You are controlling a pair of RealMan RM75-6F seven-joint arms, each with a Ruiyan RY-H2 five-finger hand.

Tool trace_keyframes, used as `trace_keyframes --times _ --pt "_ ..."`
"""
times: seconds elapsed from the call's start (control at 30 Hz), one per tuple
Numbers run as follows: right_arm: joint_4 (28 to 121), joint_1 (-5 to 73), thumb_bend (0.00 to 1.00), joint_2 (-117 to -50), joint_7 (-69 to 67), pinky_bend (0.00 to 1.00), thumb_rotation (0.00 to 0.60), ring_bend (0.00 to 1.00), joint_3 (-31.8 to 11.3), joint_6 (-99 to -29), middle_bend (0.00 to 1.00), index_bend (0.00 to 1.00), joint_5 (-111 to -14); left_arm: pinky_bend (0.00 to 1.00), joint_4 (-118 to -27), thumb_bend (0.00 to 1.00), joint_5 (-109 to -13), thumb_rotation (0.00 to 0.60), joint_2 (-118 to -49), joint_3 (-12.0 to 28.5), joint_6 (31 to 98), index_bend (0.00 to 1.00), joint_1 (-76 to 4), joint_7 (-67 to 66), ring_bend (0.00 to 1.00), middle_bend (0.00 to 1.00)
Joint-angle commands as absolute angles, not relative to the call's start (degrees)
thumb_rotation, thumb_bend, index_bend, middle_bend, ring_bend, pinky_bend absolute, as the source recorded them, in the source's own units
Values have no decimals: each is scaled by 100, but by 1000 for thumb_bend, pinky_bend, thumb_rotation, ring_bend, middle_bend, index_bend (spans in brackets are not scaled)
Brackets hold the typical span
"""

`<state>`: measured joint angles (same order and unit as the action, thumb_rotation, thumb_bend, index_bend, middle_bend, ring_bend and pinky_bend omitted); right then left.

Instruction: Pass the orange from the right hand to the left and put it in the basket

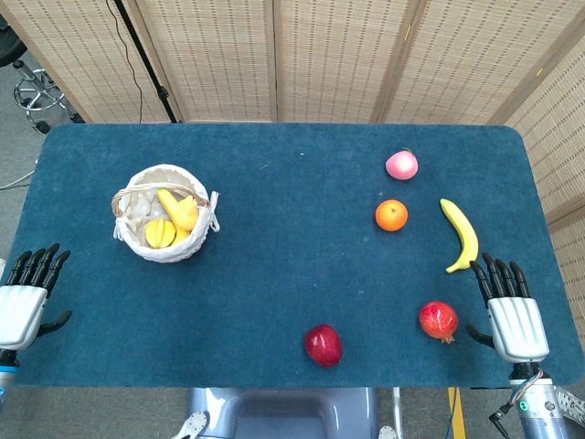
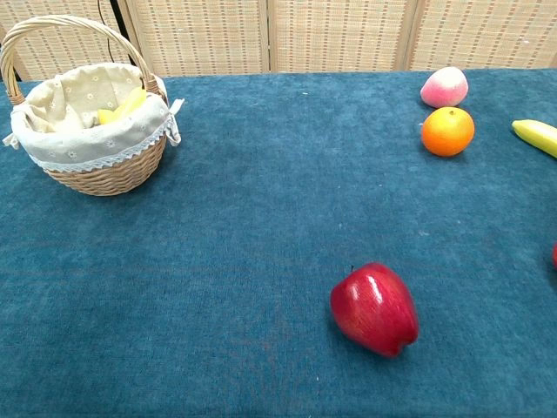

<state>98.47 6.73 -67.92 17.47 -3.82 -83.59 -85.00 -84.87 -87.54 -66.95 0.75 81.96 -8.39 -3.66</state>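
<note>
The orange (image 1: 391,215) (image 2: 447,131) lies on the blue table at the right, just in front of a pink peach (image 1: 401,165) (image 2: 444,86). The wicker basket (image 1: 203,236) (image 2: 104,170), lined with white cloth, stands at the left with yellow fruit inside. My right hand (image 1: 512,311) hovers over the table's front right edge, fingers straight and apart, holding nothing, well short of the orange. My left hand (image 1: 26,297) hovers over the front left edge, fingers extended, holding nothing. Neither hand shows in the chest view.
A banana (image 1: 462,235) (image 2: 536,135) lies right of the orange. A pomegranate (image 1: 439,321) sits beside my right hand. A red apple (image 1: 323,345) (image 2: 375,309) lies near the front middle. Folding screens stand behind the table.
</note>
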Motion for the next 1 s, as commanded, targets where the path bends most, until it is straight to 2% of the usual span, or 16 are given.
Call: trace_keyframes --times 0.03,0.7,1.0 --pt "9854 671 8 -6789 1744 0 600 0 -380 -8365 0 35 -8507 14 -8498 182 -8749 600 -6688 72 8189 0 -838 -372 0 0" --pt "9897 719 9 -6765 1680 0 600 0 -312 -8251 0 0 -8606 14 -8678 181 -8851 600 -6565 42 8345 0 -767 -420 0 0" --pt "10093 862 9 -6556 1449 0 600 0 -339 -7952 0 0 -8521 14 -8762 182 -8829 600 -6470 66 8313 0 -786 -366 0 0"
